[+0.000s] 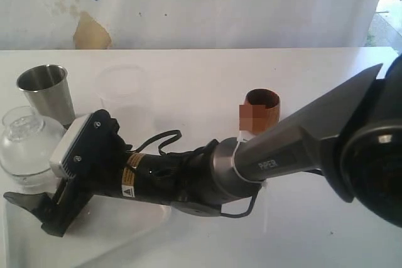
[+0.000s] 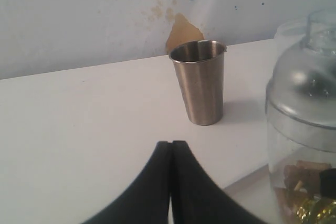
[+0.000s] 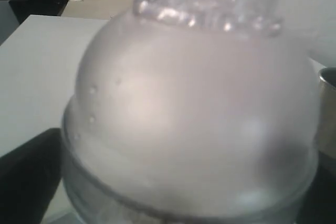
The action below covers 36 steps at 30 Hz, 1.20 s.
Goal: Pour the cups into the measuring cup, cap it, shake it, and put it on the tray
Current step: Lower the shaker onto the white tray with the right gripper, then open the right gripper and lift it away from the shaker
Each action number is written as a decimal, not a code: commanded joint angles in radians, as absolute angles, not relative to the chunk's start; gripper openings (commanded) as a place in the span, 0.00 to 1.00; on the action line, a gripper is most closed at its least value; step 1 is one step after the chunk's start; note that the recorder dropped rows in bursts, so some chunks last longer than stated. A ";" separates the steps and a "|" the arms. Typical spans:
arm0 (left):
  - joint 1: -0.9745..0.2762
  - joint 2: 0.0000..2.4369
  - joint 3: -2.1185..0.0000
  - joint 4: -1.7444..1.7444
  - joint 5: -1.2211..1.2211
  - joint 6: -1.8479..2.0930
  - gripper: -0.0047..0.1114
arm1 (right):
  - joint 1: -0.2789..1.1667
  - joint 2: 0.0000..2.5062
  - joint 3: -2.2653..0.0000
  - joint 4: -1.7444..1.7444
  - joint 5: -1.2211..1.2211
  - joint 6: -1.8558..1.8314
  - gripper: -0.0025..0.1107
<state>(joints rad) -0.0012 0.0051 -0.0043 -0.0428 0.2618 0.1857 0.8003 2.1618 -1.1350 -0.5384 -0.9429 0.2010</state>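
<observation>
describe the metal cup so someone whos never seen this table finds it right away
On the white table, look to the left end by the wall in the exterior view. The steel tumbler stands upright there, beside the dome-lidded clear cup. It alone is shiny metal, unlike the frosted cup and brown wooden cup.

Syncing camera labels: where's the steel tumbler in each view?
Exterior: steel tumbler far left, just beyond the domed lid.
Left wrist: tumbler beyond the shut left gripper, beside the domed lid.
Right wrist: rim sliver at frame edge, behind the domed lid.
Shared landmark: the domed lid.
</observation>
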 commanded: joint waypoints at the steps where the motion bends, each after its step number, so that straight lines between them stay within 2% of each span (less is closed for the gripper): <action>1: -0.001 0.000 0.000 -0.044 0.255 0.183 0.04 | 0.799 2.155 -1.138 -0.539 -0.955 0.205 0.93; 10: -0.001 0.000 0.000 -0.044 0.255 0.183 0.04 | 0.799 2.142 -1.138 -0.539 -0.959 0.205 0.93; 20: -0.001 0.000 0.000 -0.044 0.255 0.183 0.04 | 0.799 1.991 -1.138 -0.534 -0.911 0.205 0.93; 23: -0.001 0.000 0.000 -0.044 0.255 0.183 0.04 | 0.799 1.925 -1.138 -0.534 -0.845 0.205 0.93; 27: -0.001 0.000 0.000 -0.044 0.255 0.183 0.04 | 0.799 1.821 -1.138 -0.520 -0.633 0.223 0.93; 36: -0.001 0.000 0.000 -0.044 0.255 0.183 0.04 | 0.799 1.604 -1.138 -0.548 -0.327 0.528 0.93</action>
